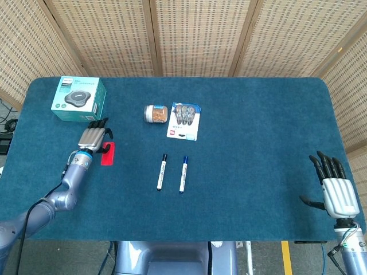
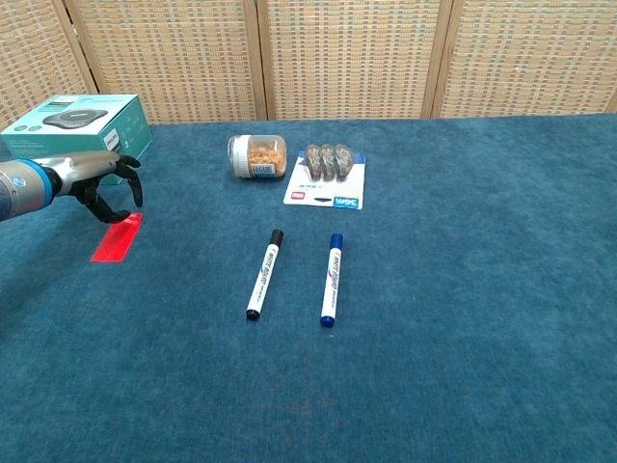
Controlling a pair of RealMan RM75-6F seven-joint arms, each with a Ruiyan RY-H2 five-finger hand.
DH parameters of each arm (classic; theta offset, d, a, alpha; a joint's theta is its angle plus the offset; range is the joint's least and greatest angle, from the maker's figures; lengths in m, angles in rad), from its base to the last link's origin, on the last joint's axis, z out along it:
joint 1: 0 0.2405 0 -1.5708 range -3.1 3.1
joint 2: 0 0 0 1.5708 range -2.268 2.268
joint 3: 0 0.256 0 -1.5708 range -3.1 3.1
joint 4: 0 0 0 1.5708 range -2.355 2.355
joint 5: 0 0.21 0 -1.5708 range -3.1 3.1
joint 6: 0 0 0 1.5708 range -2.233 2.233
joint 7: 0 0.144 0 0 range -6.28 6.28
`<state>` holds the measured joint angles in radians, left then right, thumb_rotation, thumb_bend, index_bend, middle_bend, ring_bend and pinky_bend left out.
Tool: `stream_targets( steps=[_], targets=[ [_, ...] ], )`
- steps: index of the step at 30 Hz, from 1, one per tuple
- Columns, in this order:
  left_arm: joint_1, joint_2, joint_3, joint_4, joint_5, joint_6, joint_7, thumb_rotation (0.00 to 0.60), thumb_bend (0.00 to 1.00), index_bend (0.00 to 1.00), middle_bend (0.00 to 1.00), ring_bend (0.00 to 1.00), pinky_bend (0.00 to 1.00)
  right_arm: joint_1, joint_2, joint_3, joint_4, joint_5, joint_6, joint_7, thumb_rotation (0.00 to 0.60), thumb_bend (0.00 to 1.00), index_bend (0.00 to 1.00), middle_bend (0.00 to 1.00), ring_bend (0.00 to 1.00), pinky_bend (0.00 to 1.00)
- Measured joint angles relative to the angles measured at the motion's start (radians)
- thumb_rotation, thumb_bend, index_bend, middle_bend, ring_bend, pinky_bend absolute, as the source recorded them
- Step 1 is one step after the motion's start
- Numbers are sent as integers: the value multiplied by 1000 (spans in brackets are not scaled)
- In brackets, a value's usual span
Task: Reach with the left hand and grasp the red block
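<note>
Left robot hand (image 2: 104, 183) poised over the red block (image 2: 117, 237)
Fingers curled but empty, hovering at the block's far end, seemingly positioned for the grasp.

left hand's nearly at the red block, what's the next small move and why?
Probably lower the left hand a little and close its fingers on the far end of the red block. In the chest view the curled fingertips hang just over that end, apparently not gripping it, and the block lies flat on the table. The head view shows the hand beside and partly over the block.
</note>
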<state>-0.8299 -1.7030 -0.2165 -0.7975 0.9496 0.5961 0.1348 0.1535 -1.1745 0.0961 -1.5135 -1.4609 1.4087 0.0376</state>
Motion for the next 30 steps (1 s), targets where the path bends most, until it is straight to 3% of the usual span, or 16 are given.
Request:
stream_targets(
  steps=[11, 22, 30],
  targets=[
    [-18, -2, 2, 2, -59, -33, 68, 600, 458, 445, 0, 0, 0, 2, 1, 0, 1, 5, -6, 3, 600, 105, 0, 0, 0, 0],
    [-16, -14, 6, 13, -76, -29, 90, 600, 461, 566, 0, 0, 0, 3, 1, 1, 3, 6, -7, 5, 600, 105, 0, 0, 0, 0],
    [-18, -24, 4, 24, -83, -11, 108, 600, 486, 592, 0, 0, 0, 3, 2, 1, 4, 7, -7, 13, 600, 105, 0, 0, 0, 0]
  ],
)
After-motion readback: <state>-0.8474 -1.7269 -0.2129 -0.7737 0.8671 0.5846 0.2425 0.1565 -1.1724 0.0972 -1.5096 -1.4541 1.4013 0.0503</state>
